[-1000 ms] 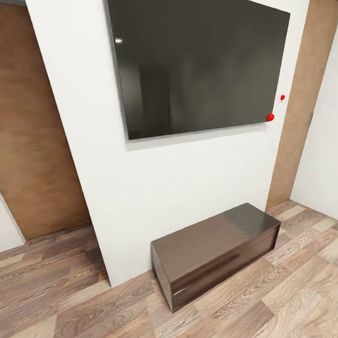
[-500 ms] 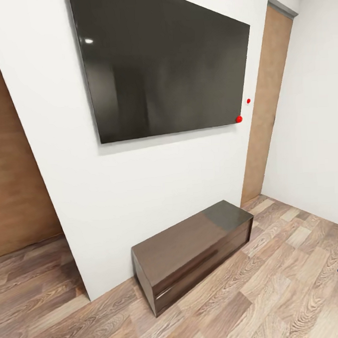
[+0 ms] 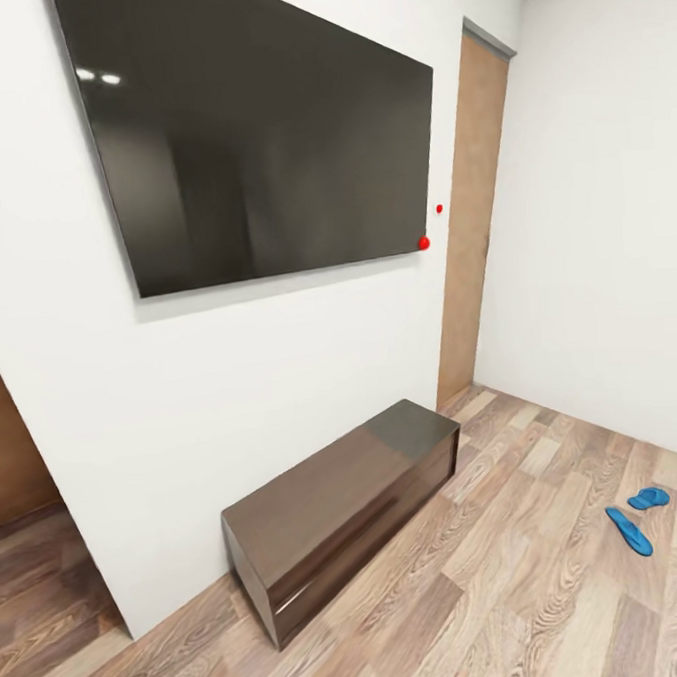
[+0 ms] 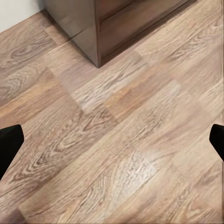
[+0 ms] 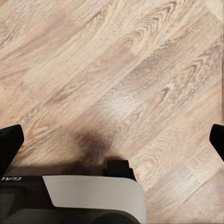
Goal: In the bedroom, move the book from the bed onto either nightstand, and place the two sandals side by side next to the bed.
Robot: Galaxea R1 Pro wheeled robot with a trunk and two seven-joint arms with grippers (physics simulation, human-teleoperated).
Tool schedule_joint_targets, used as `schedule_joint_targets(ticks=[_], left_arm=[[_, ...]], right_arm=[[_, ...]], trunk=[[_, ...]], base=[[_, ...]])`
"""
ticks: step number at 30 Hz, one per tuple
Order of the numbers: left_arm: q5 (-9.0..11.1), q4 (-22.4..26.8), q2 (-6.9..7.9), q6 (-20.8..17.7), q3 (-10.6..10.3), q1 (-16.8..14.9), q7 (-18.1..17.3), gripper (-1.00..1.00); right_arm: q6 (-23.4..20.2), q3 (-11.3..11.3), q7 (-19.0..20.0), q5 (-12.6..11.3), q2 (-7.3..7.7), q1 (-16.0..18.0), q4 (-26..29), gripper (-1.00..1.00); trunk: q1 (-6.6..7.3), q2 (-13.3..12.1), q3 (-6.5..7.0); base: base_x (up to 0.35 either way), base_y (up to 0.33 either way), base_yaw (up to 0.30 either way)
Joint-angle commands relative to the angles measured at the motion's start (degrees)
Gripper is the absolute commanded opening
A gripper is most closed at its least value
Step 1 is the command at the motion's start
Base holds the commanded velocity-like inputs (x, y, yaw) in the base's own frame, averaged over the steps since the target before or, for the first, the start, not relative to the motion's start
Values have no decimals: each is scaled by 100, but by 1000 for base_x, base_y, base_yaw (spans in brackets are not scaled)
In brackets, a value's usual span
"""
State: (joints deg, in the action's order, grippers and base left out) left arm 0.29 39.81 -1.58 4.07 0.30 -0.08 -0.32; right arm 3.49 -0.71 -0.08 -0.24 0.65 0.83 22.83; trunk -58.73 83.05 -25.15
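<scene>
Two bright blue sandals lie apart on the wood floor at the head view's lower right: one sandal [image 3: 629,531] long and angled, the other sandal [image 3: 649,499] just beyond it toward the white wall. The book, the bed and the nightstand are out of view. My left gripper [image 4: 112,142] is open over bare floor, its black fingertips [image 4: 9,145] at the picture's two sides. My right gripper [image 5: 112,140] is open too, above floor planks, with one fingertip [image 5: 10,144] at each side.
A long low dark bench [image 3: 344,508] stands against a white wall under a big black screen [image 3: 257,148]. A brown door [image 3: 471,205] sits in the far corner. The bench's corner [image 4: 100,25] shows in the left wrist view. The robot's base [image 5: 70,198] shows in the right wrist view.
The head view has swung to the right: bench, screen and door shifted left in the picture, and both sandals have come into sight at the lower right.
</scene>
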Motion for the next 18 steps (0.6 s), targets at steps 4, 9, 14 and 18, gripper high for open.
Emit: schedule_joint_targets(ticks=[4,9,14,18], left_arm=[[6,1,-1,15,4,-1,-3,100],[6,1,-1,15,5,-1,-3,100],[7,1,-1,15,0,-1,-3,100],[7,1,-1,15,1,-1,-3,100]], right_arm=[[20,-8,-1,-3,-1,5,-6,100],[20,-8,-1,-3,0,5,-6,100],[20,-1,-1,-3,-3,5,-6,100],[20,0,-1,-3,-4,5,-6,100]], trunk=[[0,3,5],[0,3,18],[0,3,31],[0,3,42]], base=[[0,0,-297],[0,0,-297],[0,0,-296],[0,0,-296]])
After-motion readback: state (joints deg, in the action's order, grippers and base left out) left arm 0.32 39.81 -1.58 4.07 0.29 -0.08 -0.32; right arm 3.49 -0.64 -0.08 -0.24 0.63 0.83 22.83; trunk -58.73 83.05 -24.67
